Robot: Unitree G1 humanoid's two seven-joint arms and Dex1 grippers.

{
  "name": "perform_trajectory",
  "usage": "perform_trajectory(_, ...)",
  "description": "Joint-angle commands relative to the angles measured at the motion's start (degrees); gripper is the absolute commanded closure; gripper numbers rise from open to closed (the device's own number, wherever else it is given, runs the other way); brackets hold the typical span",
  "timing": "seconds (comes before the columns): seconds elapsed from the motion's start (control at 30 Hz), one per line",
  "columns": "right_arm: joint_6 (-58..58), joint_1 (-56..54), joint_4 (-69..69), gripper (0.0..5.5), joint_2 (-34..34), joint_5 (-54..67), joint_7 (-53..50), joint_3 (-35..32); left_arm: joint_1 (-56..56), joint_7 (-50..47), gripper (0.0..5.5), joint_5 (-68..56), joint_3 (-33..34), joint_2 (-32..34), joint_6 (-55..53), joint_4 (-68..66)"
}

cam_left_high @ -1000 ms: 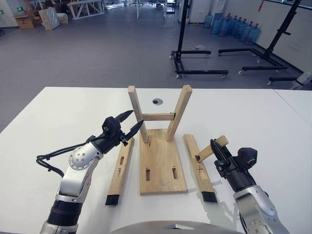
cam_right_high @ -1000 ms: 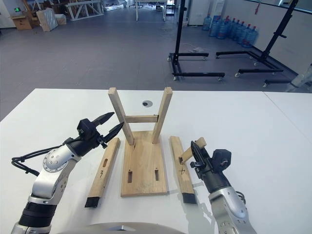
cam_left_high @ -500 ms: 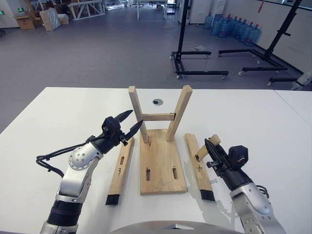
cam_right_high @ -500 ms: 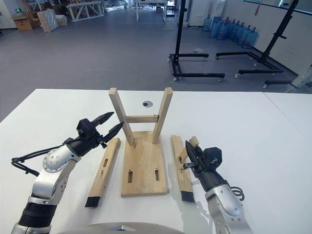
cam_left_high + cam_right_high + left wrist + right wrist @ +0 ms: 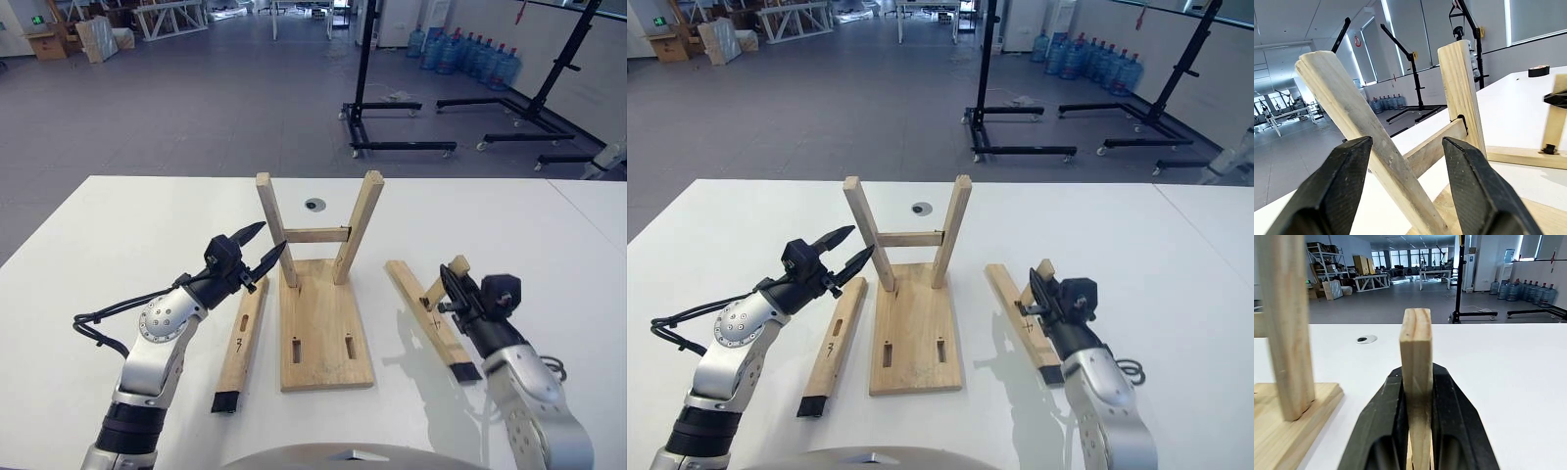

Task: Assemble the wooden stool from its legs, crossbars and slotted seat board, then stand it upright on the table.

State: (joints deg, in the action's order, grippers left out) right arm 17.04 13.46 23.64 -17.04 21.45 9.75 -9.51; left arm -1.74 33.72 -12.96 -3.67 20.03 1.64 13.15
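Both legs off the board carry small dark hand-drawn marks. One sits about midway along the loose leg, and another is on the held leg. Both are too small to read with any certainty.

The left arm rises from the near left edge of the white table. Its elbow is bent and its forearm slants up toward the middle. The left gripper is partly open and grips nothing. Its two black pointed fingers sit just beside the left standing leg, and the wrist view shows that leg through the gap between them. Whether either finger touches the wood cannot be told.

The right arm comes up from the near right edge with its forearm pointing away over the table. The right gripper is clamped tight on the crossbar stub, a short piece that sticks up out of the held leg. The black fingers press flat against both faces of the stub. The held leg slants from far left to near right, with its black-capped end nearest the robot. It is well apart from the seat board, and its shadow falls on the table between the two.

The seat board lies flat at the middle of the table, and its two near slots are unfilled. At its far end stand the left standing leg and the right standing leg. They lean apart toward their tops and are joined by a crossbar. The loose leg lies flat just left of the board with its black tip toward the robot
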Motion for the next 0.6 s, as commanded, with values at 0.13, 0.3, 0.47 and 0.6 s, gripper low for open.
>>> perform_trajectory(0.13,1.18,-3.58,-4.89,5.12,-0.64,0.55,2.44,-1.48,-0.43,0.17,2.88,0.45,-0.24,0.01,0.38,-0.73)
perform_trajectory(0.3,-1.76,-7.79,-4.74,5.12,-1.48,2.06,4.97,-3.88,-0.38,-0.50,2.88,0.78,-0.28,-0.47,0.61,-0.91)
perform_trajectory(0.47,-1.79,-11.78,-2.57,5.12,-0.52,7.34,5.03,-7.90,-0.08,-1.40,2.88,1.31,-0.18,-1.10,1.34,-1.19)
perform_trajectory(0.6,1.79,-7.86,0.59,5.12,-0.93,8.86,5.00,-7.48,0.48,-2.01,2.88,1.60,0.12,-1.33,1.74,-0.96)
